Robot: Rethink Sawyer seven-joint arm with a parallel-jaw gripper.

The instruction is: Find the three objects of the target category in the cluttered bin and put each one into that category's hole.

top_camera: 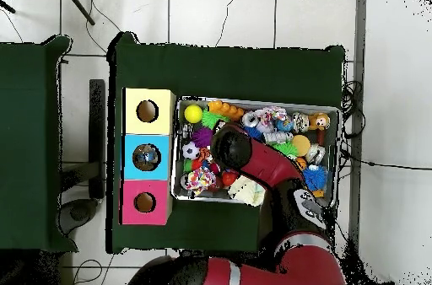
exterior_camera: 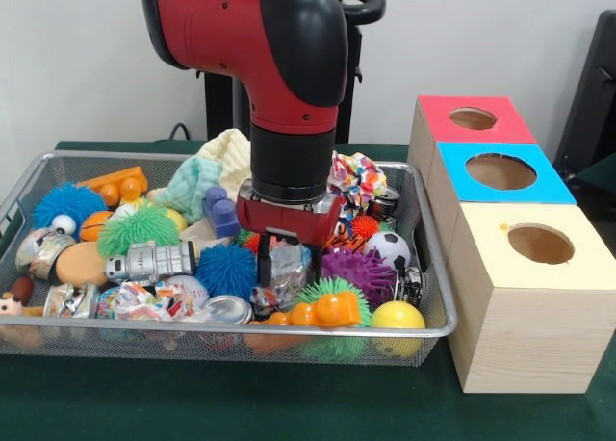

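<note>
A: Where is the gripper (exterior_camera: 278, 258)?
B: Down in the wire bin (exterior_camera: 428, 327), right by the blue spiky ball (exterior_camera: 227, 270).
A: Is it holding something?
B: Its black fingers sit around a crinkly silver wrapper (exterior_camera: 287, 271). I cannot tell if they squeeze it.
A: What else is near that blue ball?
B: A purple spiky ball (exterior_camera: 357, 272) past the gripper, and a green spiky ball (exterior_camera: 138, 228) on the other side.
A: And the holes?
B: Three boxes stand beside the bin: yellow (exterior_camera: 541, 245), blue (exterior_camera: 500, 172), red (exterior_camera: 473, 119).
</note>
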